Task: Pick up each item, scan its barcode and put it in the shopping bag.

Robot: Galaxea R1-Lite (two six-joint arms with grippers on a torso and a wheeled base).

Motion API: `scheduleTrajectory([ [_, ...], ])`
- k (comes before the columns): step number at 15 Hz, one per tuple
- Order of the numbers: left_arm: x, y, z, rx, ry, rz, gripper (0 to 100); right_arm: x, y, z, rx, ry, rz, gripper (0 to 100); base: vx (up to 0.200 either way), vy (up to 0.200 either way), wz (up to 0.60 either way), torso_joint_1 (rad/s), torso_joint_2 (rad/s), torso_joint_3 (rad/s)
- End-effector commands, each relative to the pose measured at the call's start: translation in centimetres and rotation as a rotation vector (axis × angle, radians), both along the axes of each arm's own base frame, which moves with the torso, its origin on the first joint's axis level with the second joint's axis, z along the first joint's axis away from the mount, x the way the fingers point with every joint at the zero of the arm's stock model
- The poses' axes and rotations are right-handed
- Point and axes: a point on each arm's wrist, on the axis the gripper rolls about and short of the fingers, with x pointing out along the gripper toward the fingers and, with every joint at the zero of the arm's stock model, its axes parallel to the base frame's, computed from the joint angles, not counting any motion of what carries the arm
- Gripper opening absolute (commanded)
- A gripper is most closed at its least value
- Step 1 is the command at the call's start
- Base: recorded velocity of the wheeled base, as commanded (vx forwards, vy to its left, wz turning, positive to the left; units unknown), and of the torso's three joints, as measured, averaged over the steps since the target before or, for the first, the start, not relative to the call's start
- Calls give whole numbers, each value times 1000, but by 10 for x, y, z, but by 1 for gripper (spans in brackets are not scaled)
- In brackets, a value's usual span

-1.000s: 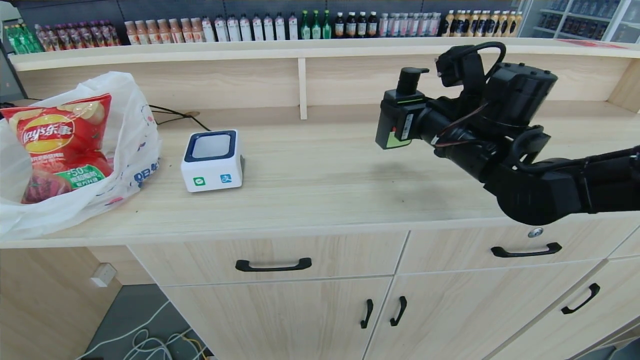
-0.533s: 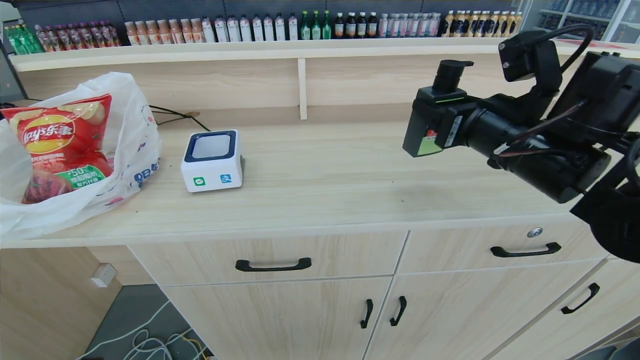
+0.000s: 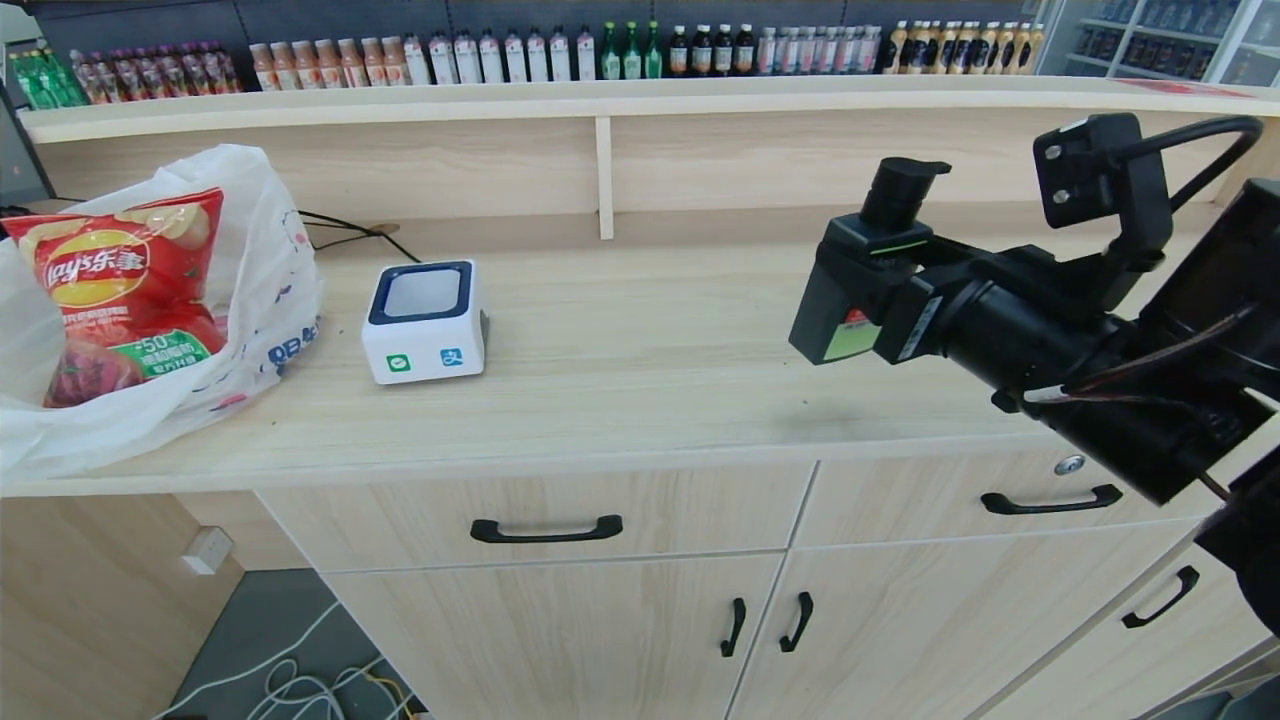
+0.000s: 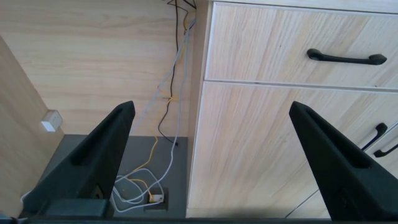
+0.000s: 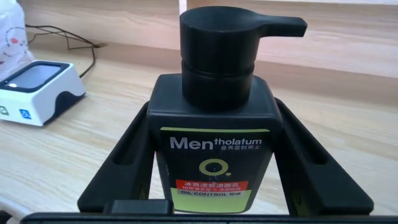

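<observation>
Currently the right gripper (image 3: 848, 300) is clamped on the flat sides of a black pump bottle (image 5: 214, 124). It holds the bottle clear above the right half of the wooden counter (image 3: 640, 390), well apart from the white barcode scanner (image 3: 425, 320). Left gripper (image 4: 211, 162) hangs low by the cabinet front, fingers spread, nothing between them. Shopping bag (image 3: 265, 250) sits at the counter's left end, just past the scanner, with a chips bag (image 3: 120, 270) already inside.

Risks:
- The barcode's position can't be told, so the bottle may reach the scanner window wrong face down and not read.
- The grip is on smooth plastic, so a wrist roll could let the bottle slide.
- The pump head sticks out and could knock the scanner.

Versus a second ago, the bottle is farther right and leaning more. Scanner and both bags are unchanged.
</observation>
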Motion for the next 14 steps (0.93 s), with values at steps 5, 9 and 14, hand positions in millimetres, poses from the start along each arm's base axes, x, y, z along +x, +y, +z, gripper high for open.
scheduleTrajectory([
  [5,0,0,0,0,0,1,100,3,6,-17,-4,43,13,0,0,0,0,0,0,0],
  [9,0,0,0,0,0,1,100,17,14,-30,1,47,-42,0,0,0,0,0,0,0],
  [14,0,0,0,0,0,1,100,30,18,-38,-4,72,-98,0,0,0,0,0,0,0],
])
